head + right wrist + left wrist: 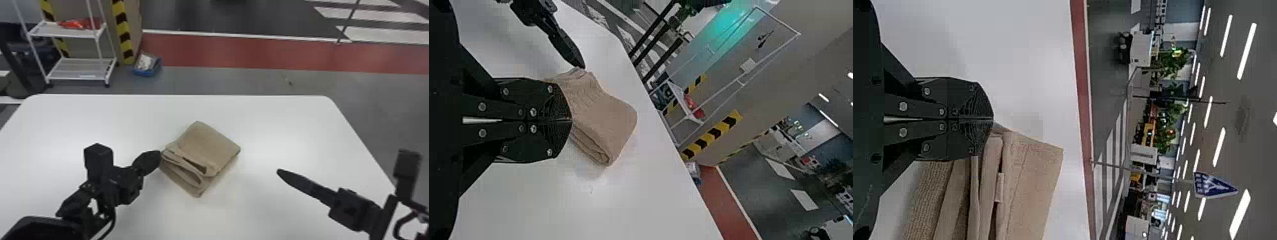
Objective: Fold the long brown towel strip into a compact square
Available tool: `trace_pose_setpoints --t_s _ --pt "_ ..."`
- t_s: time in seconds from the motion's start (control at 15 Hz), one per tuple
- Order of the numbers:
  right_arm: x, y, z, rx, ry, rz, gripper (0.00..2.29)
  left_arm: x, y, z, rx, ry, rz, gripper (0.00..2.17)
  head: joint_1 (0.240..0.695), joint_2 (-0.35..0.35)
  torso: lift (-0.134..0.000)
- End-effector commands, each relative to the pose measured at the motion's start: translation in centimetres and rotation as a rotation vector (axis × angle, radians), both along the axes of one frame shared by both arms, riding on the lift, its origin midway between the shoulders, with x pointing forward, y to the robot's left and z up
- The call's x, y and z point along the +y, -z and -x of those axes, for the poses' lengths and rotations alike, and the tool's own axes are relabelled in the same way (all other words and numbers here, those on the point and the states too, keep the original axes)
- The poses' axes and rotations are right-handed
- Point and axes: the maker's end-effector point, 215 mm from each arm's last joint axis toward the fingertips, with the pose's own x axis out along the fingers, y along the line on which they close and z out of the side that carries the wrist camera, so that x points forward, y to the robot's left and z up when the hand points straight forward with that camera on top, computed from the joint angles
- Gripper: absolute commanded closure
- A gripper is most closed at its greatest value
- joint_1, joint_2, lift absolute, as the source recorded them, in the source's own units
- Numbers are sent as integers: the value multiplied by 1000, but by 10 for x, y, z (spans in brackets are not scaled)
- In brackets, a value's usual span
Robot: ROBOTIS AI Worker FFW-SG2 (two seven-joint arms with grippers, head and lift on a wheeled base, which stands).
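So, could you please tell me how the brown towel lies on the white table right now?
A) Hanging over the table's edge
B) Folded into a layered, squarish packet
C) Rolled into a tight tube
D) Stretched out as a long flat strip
B: the towel is a compact, four-cornered packet on the table, with stacked layers showing on the side near the left gripper.

Bright light leaves pale glare on the smooth white counter (pixel 287 124) and faint shadows beside the folded brown towel strip (pixel 207 143); long white ceiling lights (pixel 1246 51) glow in the left wrist view.
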Motion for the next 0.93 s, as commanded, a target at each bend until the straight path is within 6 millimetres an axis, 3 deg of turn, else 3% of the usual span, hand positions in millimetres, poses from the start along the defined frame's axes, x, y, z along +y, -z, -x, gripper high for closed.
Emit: trace_pose_setpoints --t_s 0.0,0.2,0.33,0.67,0.87 --pt "12 -9 11 13 -40 -44 2040 -9 6 1 12 21 1 1821 695 -84 -124" --pt "20 -19 21 13 -69 -64 2044 -24 8 9 21 55 18 1821 695 -83 -124" --pt "21 -19 20 12 -71 -66 2044 -30 7 28 27 74 43 1825 695 -89 -124" --pt "24 -18 6 7 -70 -73 2044 -62 -8 77 32 136 111 1821 695 -115 -124" --pt "22 -17 3 7 -66 -77 2044 -76 -16 87 17 154 128 1825 695 -150 -124"
